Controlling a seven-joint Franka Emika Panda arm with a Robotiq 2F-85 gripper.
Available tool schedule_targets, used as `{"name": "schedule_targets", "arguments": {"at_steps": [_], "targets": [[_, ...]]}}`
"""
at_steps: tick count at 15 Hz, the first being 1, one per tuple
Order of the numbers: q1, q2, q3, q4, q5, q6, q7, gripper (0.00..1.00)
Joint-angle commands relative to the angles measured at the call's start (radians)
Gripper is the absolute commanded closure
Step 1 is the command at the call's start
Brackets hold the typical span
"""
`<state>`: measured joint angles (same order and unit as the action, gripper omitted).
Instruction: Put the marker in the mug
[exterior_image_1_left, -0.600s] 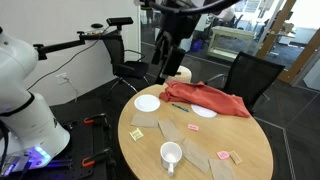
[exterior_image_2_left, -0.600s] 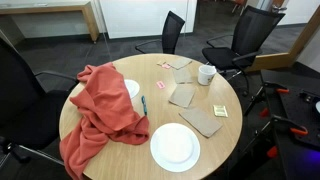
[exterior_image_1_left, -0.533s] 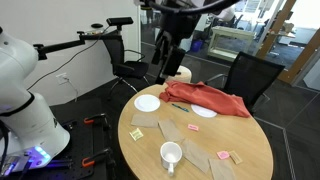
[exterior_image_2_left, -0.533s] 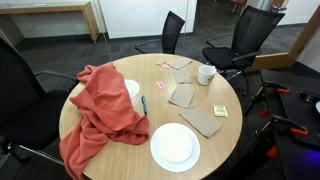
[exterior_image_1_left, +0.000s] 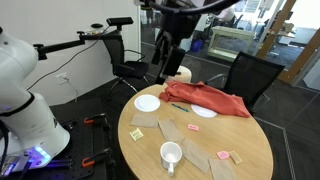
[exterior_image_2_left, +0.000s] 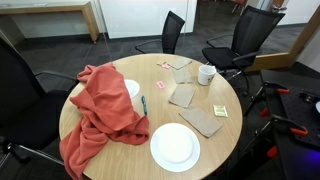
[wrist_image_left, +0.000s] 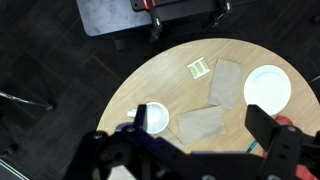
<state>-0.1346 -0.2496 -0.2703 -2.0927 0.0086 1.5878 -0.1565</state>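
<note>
The marker is a slim dark teal stick lying on the round table at the edge of the red cloth; it also shows in the other exterior view and at the right of the wrist view. The white mug stands upright near the table's edge, seen in both exterior views and from above in the wrist view. My gripper hangs high above the table, open and empty, with its fingers wide apart in the wrist view.
A red cloth covers part of the table. A white plate, a small white disc, tan paper pieces and small printed packets lie on the table. Black office chairs stand around it.
</note>
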Motion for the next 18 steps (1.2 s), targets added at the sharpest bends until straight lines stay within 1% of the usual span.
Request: {"name": "schedule_targets", "arguments": {"at_steps": [1,3,6,10,14,17,18], "targets": [[0.010,0.117,0.043,0.072,0.054,0.050,0.034,0.00],[0.013,0.162,0.067,0.090,0.066,0.092,0.060,0.00],[0.019,0.236,0.109,0.120,0.064,0.138,0.141,0.00],[0.028,0.321,0.146,0.160,0.048,0.150,0.218,0.00],[0.057,0.393,0.180,0.193,0.033,0.166,0.288,0.00],[0.088,0.431,0.200,0.191,0.001,0.231,0.370,0.00],[0.099,0.437,0.204,0.180,-0.007,0.277,0.403,0.00]]}}
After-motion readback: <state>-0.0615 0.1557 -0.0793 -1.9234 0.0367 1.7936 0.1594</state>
